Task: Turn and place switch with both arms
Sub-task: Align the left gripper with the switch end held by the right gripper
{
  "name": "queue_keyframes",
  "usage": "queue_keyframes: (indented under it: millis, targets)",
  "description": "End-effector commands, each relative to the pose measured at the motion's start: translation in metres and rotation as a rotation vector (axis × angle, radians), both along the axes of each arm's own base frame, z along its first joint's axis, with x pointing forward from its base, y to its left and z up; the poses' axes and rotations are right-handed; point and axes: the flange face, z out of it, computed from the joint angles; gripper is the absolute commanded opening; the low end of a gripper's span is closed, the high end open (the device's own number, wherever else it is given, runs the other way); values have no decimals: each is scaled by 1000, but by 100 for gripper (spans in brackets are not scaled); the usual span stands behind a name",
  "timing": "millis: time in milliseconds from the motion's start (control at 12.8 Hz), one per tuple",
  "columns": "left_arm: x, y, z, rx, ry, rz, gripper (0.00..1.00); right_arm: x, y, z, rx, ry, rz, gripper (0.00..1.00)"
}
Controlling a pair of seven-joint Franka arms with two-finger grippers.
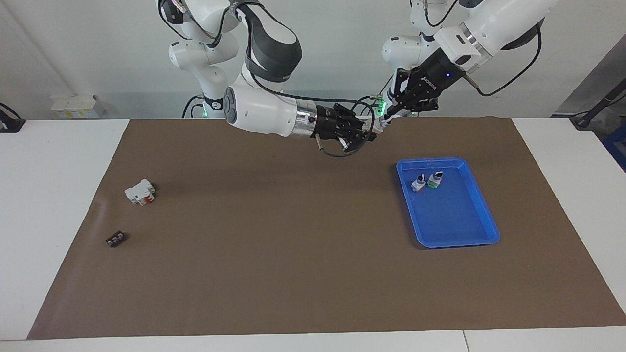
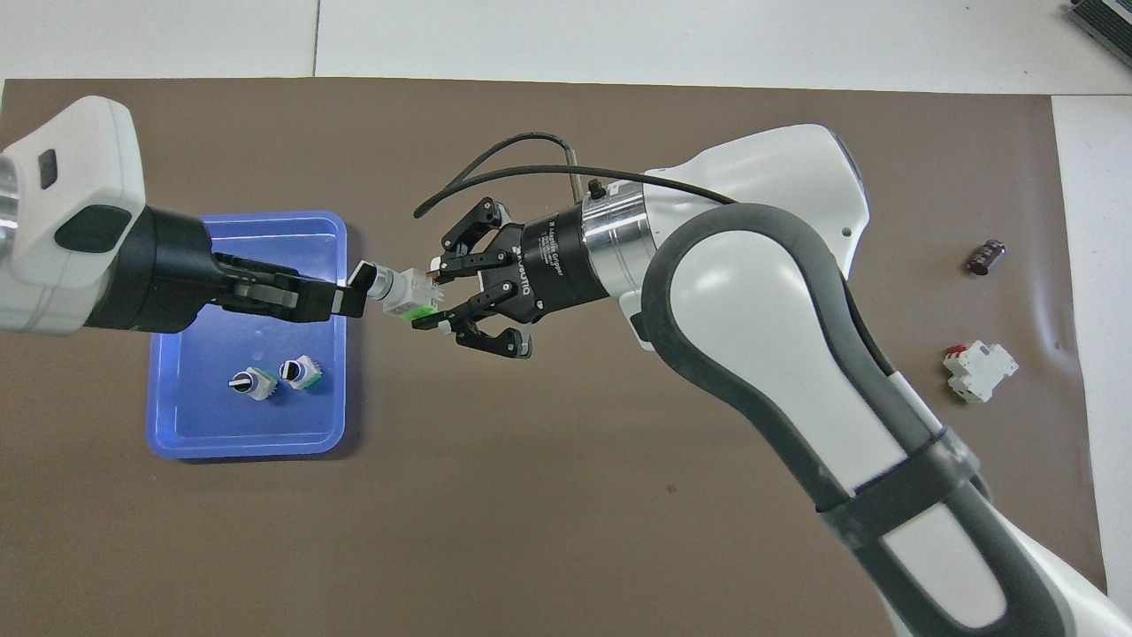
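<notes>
The switch [image 2: 402, 292] is up in the air between both grippers, lying sideways, over the brown mat beside the blue tray [image 2: 248, 447]. Its body is silver-white with a green patch on one side; I cannot make out its base colour. My left gripper [image 2: 358, 287] is shut on its black knob end. My right gripper [image 2: 433, 296] grips the body end from the other side. In the facing view the switch [image 1: 379, 126] sits between the left gripper [image 1: 389, 117] and the right gripper [image 1: 367, 134], well above the mat.
The blue tray [image 1: 489, 234] holds two similar small switches [image 1: 419, 183] [image 1: 434, 179]. A white block with a red lever [image 1: 140, 191] and a small dark part [image 1: 115, 239] lie toward the right arm's end of the mat.
</notes>
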Motion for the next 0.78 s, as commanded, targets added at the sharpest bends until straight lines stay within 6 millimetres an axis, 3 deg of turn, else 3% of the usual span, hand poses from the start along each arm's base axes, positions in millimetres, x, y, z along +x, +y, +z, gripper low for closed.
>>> queue_keyframes:
  millis: [0,469,548,626,704]
  targets:
    - [3,11,0,-18,-68,-1,16,-10,1,1,7,-13,19,0]
    - [12,17,0,-27,-113,7,15,-10,1,1,6,-15,20,0]
    - [15,19,-3,-26,-109,11,18,-10,1,1,6,-15,20,0]
    - [17,20,-7,-26,-109,4,31,-10,1,1,6,-15,20,0]
    - [16,20,-8,-25,-104,-11,34,-10,1,1,6,-15,20,0]
